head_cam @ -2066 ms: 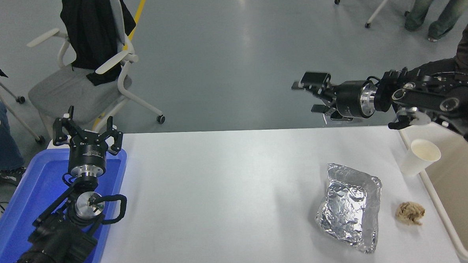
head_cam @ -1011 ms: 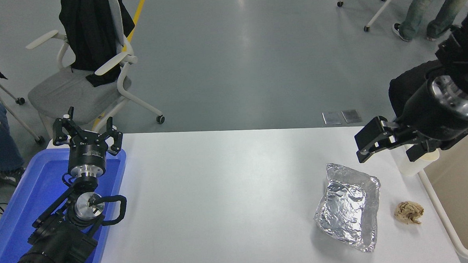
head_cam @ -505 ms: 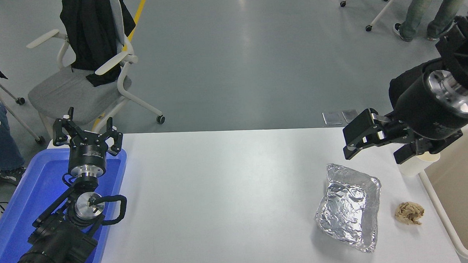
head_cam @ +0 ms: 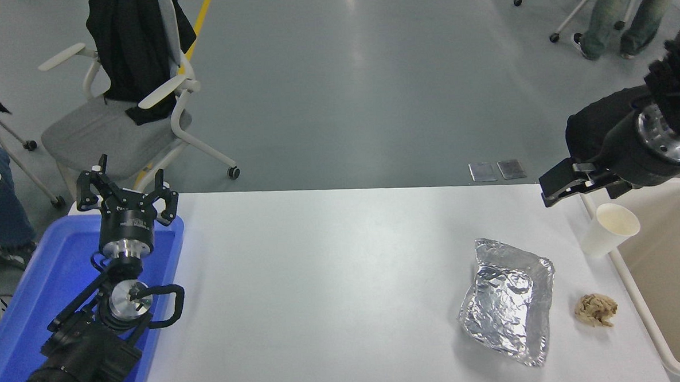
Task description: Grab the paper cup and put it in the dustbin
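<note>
White desk (head_cam: pixel 332 283) fills most of the view, and the cream bin (head_cam: pixel 637 284) sits at its right edge, open and with nothing visible inside. At the lower left the blue tray (head_cam: pixel 18 320) lies under the parked left hand (head_cam: pixel 128 194), whose fingers are spread and hold nothing. The right arm enters from the right edge, and this is where things have changed: half a second ago the right hand (head_cam: pixel 581 183) was high above the desk, passing in front of the cup in my view, hiding most of it; now it has drawn back up and to the right, hanging above and just behind the cup without touching it. Both fingers are plain to see below the wrist, and that hand is spread; it clearly carries nothing. A crinkled foil tray (head_cam: pixel 508 301) lies near the desk's right side. The cup (head_cam: pixel 608 229) stands upright where it was, right against the bin's rim, its cream inside now fully showing. Smallest is the brown paper wad (head_cam: pixel 596 309), just beside the foil. Likely the first reach did not take, so the pick-up is not yet done and the hand needs another approach.
</note>
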Available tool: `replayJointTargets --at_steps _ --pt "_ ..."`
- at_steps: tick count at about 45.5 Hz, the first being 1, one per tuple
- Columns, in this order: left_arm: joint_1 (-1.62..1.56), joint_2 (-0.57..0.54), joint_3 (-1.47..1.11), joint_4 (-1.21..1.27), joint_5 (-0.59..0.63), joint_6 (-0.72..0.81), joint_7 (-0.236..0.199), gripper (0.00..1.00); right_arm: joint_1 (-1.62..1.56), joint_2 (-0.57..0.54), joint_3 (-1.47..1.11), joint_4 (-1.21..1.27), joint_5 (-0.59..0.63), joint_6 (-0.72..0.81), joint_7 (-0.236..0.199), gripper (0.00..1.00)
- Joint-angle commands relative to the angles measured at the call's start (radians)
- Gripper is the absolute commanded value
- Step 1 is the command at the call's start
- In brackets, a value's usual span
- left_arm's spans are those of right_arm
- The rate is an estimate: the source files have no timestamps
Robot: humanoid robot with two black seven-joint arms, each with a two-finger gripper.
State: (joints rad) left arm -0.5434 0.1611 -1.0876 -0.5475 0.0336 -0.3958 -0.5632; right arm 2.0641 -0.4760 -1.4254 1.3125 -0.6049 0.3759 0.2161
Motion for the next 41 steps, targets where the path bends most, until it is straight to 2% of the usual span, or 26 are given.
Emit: replayJointTargets --at_steps 1,22,36,41 --pt "-0.001 0.000 0.000 0.000 0.000 0.000 0.000 0.99 -0.274 -0.122 0.049 -0.301 -0.162 -0.077 0.002 1.00" --pt "-0.001 0.000 0.000 0.001 -0.001 0.000 0.000 0.99 -0.834 -0.121 0.448 -0.881 -0.154 -0.098 0.000 1.00" --pt "-0.001 0.000 0.000 0.001 0.000 0.000 0.000 0.99 -1.013 -0.061 0.580 -1.024 -0.134 -0.141 -0.004 1.00" --pt "-0.001 0.000 0.000 0.000 -0.001 0.000 0.000 0.99 -1.053 -0.039 0.618 -1.047 -0.098 -0.161 -0.029 1.00"
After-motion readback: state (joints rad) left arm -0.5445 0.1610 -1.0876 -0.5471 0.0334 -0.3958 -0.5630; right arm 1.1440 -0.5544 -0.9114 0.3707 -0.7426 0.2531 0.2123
